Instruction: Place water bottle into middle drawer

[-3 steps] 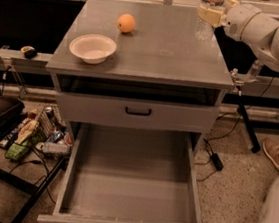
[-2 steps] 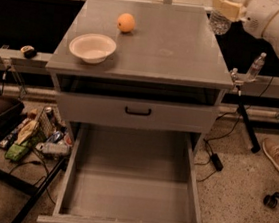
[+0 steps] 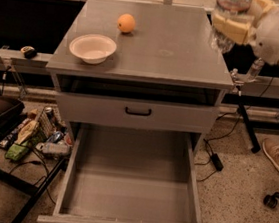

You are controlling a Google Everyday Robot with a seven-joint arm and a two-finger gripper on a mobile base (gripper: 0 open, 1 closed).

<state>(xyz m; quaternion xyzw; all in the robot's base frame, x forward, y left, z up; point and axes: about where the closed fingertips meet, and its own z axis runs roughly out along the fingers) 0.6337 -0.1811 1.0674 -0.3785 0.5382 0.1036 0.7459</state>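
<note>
The water bottle, clear and ribbed, hangs tilted in the air at the top right, just past the back right corner of the cabinet top. My gripper is shut on the bottle around its middle, with cream fingers wrapped over it. The bottle's cap is out of view. The middle drawer is pulled out wide open at the bottom of the view, with a bare grey floor, well below and in front of the bottle.
An orange and a white bowl sit on the cabinet top's left half. A closed drawer front with a black handle lies above the open drawer. A small clear bottle stands right of the cabinet. Clutter lies on the left floor.
My gripper has carried the water bottle a little up, right and toward the camera, past the top's edge.
</note>
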